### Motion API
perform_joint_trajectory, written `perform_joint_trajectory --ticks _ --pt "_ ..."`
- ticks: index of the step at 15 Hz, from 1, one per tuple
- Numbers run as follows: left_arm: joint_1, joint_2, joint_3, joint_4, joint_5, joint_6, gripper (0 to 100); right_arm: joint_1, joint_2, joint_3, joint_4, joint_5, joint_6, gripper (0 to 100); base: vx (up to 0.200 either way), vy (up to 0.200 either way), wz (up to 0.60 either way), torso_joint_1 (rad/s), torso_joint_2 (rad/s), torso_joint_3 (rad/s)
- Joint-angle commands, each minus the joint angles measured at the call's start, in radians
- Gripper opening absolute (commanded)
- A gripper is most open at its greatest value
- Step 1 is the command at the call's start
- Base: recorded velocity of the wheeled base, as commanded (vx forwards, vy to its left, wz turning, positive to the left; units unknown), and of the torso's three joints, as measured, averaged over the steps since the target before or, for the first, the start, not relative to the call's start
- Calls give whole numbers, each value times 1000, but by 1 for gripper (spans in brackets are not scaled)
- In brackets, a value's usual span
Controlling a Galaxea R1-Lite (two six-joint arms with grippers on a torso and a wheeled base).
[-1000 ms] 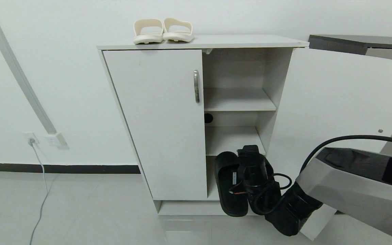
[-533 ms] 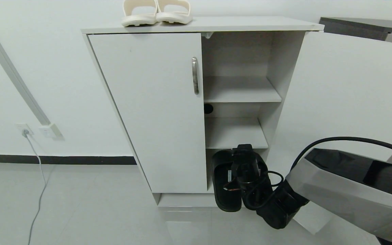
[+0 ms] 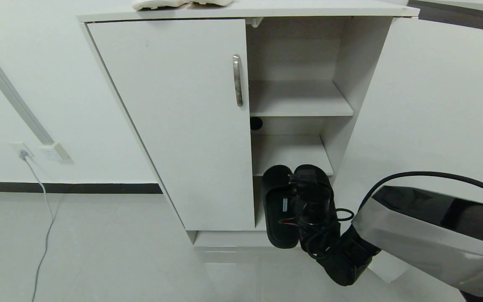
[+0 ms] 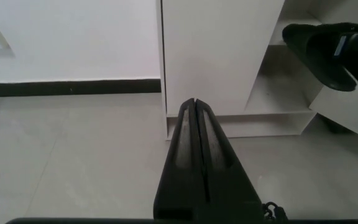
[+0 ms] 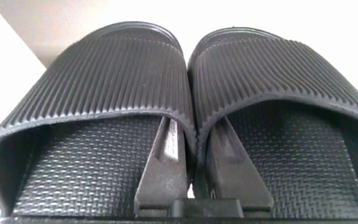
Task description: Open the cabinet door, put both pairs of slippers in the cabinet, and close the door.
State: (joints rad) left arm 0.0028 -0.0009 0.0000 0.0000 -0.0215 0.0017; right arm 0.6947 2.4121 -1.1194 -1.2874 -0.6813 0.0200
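The cabinet [image 3: 266, 8] is a plain box of smooth, matte white board with square edges. Its left door [image 3: 170, 117] is flat and closed and carries a slim, upright bar handle [image 3: 237, 79] of brushed metal. Its right door [image 3: 434, 105] is swung wide open, exposing two flat white shelves [image 3: 300, 98] and a small dark round hole [image 3: 256, 123] in the back panel between them. The black slippers [image 3: 281, 205] are held side by side at the mouth of the lowest compartment, toes pointing into the opening and heels out past the front edge of the cabinet. Whether they touch the compartment's bottom board cannot be told. They are soft, rubbery slides with broad arched straps ribbed in fine parallel lines and footbeds stamped with a small pebbled grid. The right tool [image 5: 197, 168] has one narrow, tapering black finger pushed under each strap, pinching the two adjoining inner walls of the pair together. The cream slippers [image 3: 157, 4] lie on the cabinet's top board, thick-soled and smooth. The left tool [image 4: 194, 106] hangs over the glossy, pale grey tiled floor [image 3: 99, 260] in front of the closed door, its two long, flat black fingers pressed together along a thin seam.
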Motion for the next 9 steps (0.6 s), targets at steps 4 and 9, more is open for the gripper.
perform_joint_trajectory --ticks 4,9 --pt "0 1 0 0 0 -2 0 -14 39 18 -78 0 -54 0 0 0 0 0 0 0" --pt "0 2 0 0 0 -2 0 -14 39 18 -79 2 -54 0 0 0 0 0 0 0"
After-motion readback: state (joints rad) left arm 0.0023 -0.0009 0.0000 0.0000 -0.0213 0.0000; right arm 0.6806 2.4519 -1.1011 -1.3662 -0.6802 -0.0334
